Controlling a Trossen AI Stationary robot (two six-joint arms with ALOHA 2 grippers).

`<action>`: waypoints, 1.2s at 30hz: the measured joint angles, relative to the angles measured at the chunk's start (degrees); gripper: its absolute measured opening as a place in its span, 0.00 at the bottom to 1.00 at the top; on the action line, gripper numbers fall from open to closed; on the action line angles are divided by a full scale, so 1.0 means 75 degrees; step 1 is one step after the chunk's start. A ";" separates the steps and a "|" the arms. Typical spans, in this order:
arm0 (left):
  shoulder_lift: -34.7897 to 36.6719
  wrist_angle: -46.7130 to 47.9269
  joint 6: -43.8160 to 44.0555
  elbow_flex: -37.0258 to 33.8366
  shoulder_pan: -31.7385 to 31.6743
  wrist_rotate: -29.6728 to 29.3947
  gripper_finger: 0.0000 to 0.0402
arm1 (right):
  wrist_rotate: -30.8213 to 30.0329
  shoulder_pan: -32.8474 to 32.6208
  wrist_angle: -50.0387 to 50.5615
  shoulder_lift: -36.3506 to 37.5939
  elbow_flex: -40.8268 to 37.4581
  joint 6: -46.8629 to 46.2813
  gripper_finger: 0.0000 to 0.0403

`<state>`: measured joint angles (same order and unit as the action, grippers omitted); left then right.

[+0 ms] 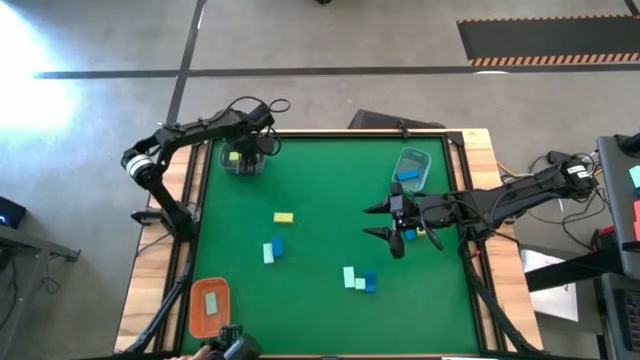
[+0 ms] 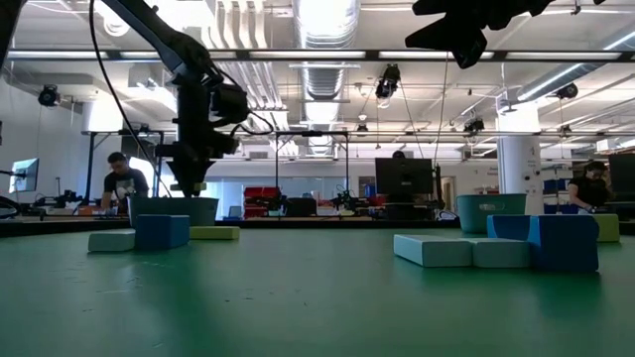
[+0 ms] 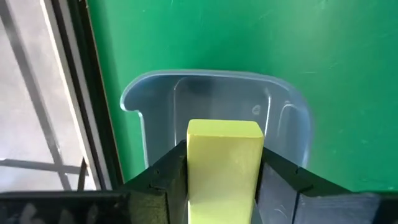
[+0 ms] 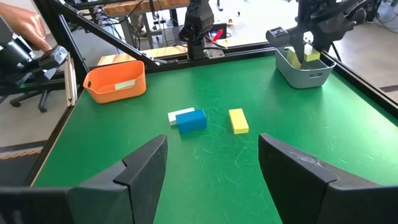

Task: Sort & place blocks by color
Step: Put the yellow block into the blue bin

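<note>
High view: my left gripper hangs over the grey-blue tray at the table's far left corner, a yellow block at its tip. My right gripper hovers right of centre, fingers spread wide and empty, with a second grey-blue tray just beyond it holding a blue block. Loose on the green mat: a yellow brick mid-table, a blue and mint pair nearer me, another mint and blue cluster near right. The orange tray sits near left with a mint piece inside. Low view: left gripper is just above its tray; blocks lie along the mat on both sides. Left wrist view: fingers clamp the yellow block directly over the tray. Right wrist view: own fingers wide apart, nothing between; yellow brick ahead. Risk, as I judge it: the block sits high in the grip, so a release from here could bounce it off the rim onto the mat. No legible brands or writing anywhere.
</note>
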<state>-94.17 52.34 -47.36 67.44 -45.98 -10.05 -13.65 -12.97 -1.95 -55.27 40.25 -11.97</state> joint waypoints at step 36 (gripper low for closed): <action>0.0009 -0.0146 0.0035 -0.0035 -0.0002 -0.0354 0.34 | 0.0009 0.0000 0.0053 0.0000 0.0000 0.0003 0.58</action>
<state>-94.10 51.24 -47.09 67.18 -45.99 -12.71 -13.58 -12.97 -1.55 -55.27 40.25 -11.94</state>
